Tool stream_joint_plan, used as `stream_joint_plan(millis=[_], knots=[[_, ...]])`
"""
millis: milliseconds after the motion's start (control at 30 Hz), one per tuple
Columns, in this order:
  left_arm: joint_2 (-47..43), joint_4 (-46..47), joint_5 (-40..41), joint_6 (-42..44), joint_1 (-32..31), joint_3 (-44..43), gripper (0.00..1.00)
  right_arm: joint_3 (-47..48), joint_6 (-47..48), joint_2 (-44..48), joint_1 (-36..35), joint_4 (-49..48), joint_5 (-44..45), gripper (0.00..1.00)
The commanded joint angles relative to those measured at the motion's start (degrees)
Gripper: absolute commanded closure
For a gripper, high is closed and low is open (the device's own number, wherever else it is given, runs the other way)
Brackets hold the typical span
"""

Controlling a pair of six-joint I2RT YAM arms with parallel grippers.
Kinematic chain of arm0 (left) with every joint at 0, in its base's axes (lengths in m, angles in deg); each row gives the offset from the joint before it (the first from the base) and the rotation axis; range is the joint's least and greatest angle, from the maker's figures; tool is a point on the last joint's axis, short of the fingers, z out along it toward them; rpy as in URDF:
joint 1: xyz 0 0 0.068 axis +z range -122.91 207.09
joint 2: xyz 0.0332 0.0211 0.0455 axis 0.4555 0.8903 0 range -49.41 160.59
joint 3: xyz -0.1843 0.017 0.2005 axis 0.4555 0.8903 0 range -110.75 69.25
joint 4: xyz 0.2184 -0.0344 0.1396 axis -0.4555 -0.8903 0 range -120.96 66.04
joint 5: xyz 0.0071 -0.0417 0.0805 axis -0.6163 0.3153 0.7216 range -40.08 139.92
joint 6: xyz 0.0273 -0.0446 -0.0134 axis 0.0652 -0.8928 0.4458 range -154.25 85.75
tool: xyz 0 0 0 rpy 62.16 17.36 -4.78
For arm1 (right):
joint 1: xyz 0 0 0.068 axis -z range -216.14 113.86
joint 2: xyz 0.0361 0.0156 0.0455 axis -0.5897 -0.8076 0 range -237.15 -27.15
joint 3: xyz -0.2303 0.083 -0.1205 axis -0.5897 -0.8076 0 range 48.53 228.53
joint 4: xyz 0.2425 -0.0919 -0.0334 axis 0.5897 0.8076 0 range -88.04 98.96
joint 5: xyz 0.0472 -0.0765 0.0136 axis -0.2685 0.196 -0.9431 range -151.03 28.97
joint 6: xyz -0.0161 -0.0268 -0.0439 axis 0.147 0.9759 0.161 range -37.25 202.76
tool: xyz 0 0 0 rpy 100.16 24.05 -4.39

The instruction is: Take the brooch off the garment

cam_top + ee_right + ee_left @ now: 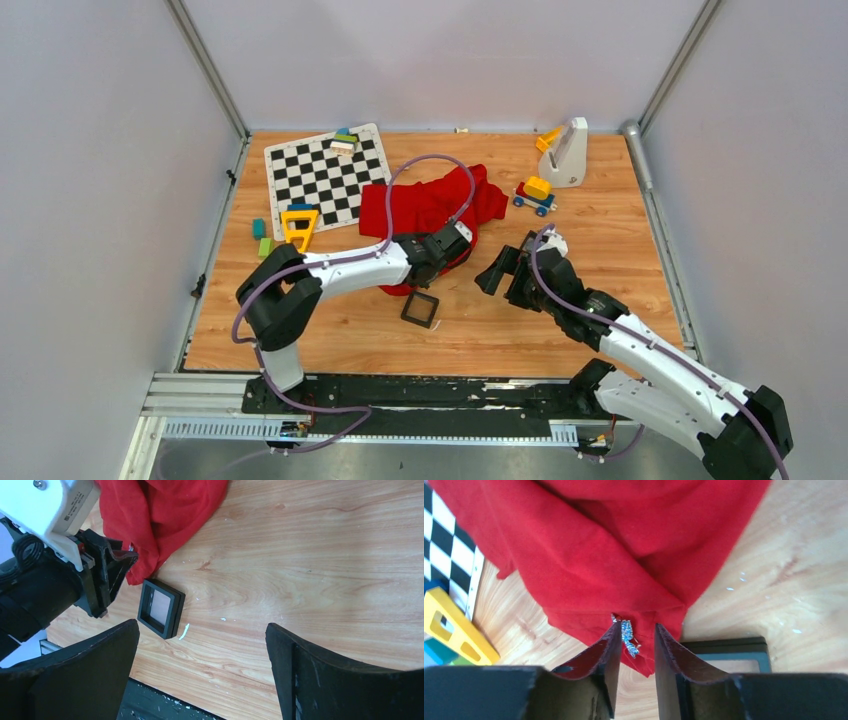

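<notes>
Red garment [624, 555] edge, brooch [628, 638] within parted left hand [637, 628], seemingly unclamped, right hand [202, 627] apart

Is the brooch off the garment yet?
Not off: the brooch sits on the red garment's lower edge, inside the open left tool.

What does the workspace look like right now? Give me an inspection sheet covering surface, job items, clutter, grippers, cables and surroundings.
Surface: wooden table, a few small white flecks, no spills seen.
Job's things: red garment crumpled mid-table; sparkly brooch on its near corner.
Clutter: checkered mat, yellow block, toy car, white stand, black square frame.
Grippers: left gripper, jaws narrowly apart either side of the brooch; right gripper, jaws wide open, holding nothing, above bare table.
Cables: purple cable arches over the garment.
Surroundings: plain grey walls; metal frame posts and rails.
</notes>
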Motion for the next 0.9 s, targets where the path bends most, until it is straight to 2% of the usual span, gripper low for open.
stream_joint_plan(millis=[0, 67, 100, 133, 367, 533, 867], knots=[[-7.0, -0.6, -7.9, -2.4, -0.4, 1.0, 0.56, 0.0, 3.3, 1.2, 0.4, -1.2, -2.5, 0.0], [-10.6, -1.1, -12.0, -5.2, -0.3, 3.8, 0.18, -0.2, 3.7, 1.6, 0.5, -1.1, -3.0, 0.0], [-11.9, -1.2, -13.4, -7.3, -0.4, 5.9, 0.05, -0.3, 3.8, 1.8, 0.6, -1.1, -3.3, 0.0], [-14.4, -0.7, -15.9, -8.5, -0.4, 7.0, 0.02, -0.3, 3.9, 2.0, 0.6, -1.0, -3.5, 0.0], [-21.0, 2.8, -19.9, -21.6, -0.4, 15.7, 0.0, -0.6, 3.6, 2.7, 0.9, -1.2, -4.0, 0.0], [-21.2, 9.8, -26.3, -24.4, -0.4, 19.3, 0.0, 0.2, 3.9, 2.1, 1.0, -1.2, -4.4, 0.0], [-14.1, 7.8, -23.6, -25.0, -0.4, 15.7, 0.0, 0.6, 3.8, 1.9, 1.4, -1.2, -5.4, 0.01]])
